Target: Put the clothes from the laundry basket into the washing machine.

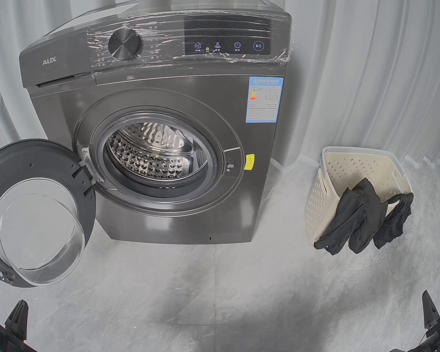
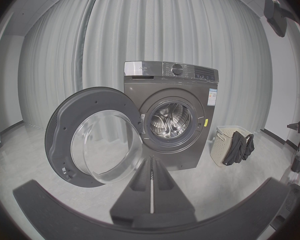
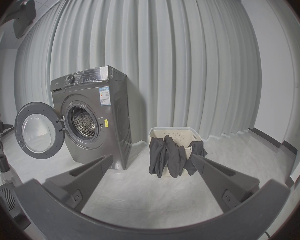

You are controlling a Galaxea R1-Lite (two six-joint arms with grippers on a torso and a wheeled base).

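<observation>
Evidently the transfer had not begun. The dark grey clothes (image 1: 362, 216) hung over the front rim of the cream perforated plastic laundry basket (image 1: 327, 158). The basket stood on the pale grey floor (image 1: 220, 289), near the right side of the grey front-loading washing machine (image 1: 181, 86).

The machine's round glass-windowed door (image 1: 34, 172) stood wide open to the left, and no garment showed in the steel drum (image 1: 151, 152). Judged: access ready, every garment left to move.

- **Left gripper** (image 2: 151, 159): fingers pressed together, holding nothing. It was low and well back from the machine, facing the open door.
- **Right gripper** (image 3: 150, 157): fingers spread wide, empty. It was low, aimed at the basket and well apart from it.
</observation>
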